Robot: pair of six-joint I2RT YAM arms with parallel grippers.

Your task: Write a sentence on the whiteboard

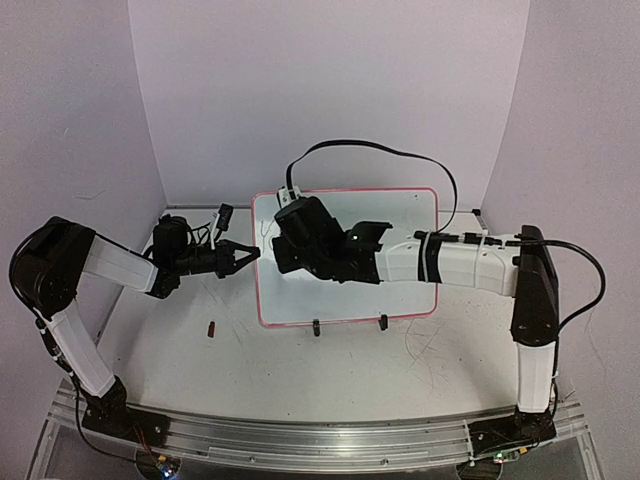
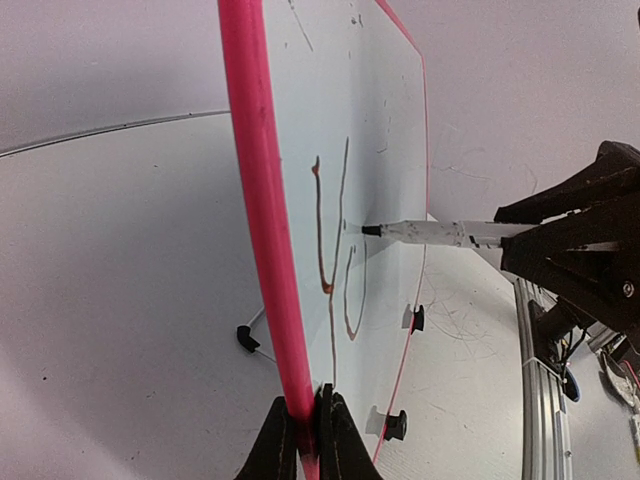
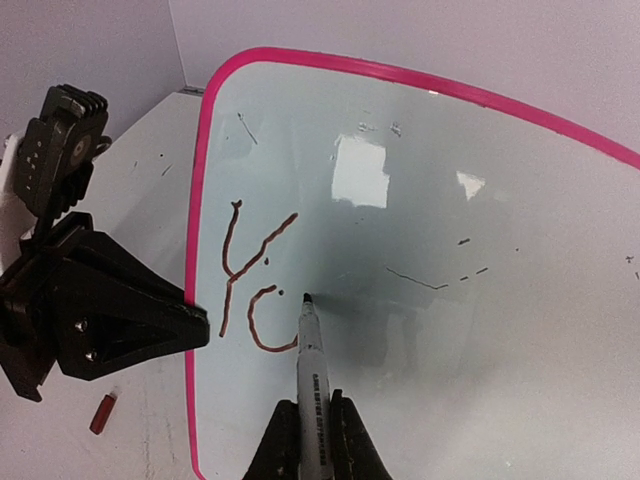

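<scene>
The whiteboard [image 1: 400,215], glossy white with a pink frame, stands tilted on the table; it also shows in the left wrist view [image 2: 380,130] and the right wrist view [image 3: 450,250]. My left gripper [image 1: 250,255] [image 2: 310,430] is shut on its left frame edge. My right gripper [image 1: 292,240] [image 3: 312,440] is shut on a white marker [image 3: 312,370] [image 2: 430,231], whose black tip touches the board. Of the sentence, only a reddish-brown "Y" [image 3: 240,265] and an open curve of a second letter [image 3: 262,325] show.
A small red-brown cap [image 1: 211,328] [image 3: 102,413] lies on the table left of the board. Two black clip feet [image 1: 316,326] [image 1: 382,322] hold the board's near edge. Faint old marks [image 3: 415,278] cross the board. Walls close in behind and at both sides.
</scene>
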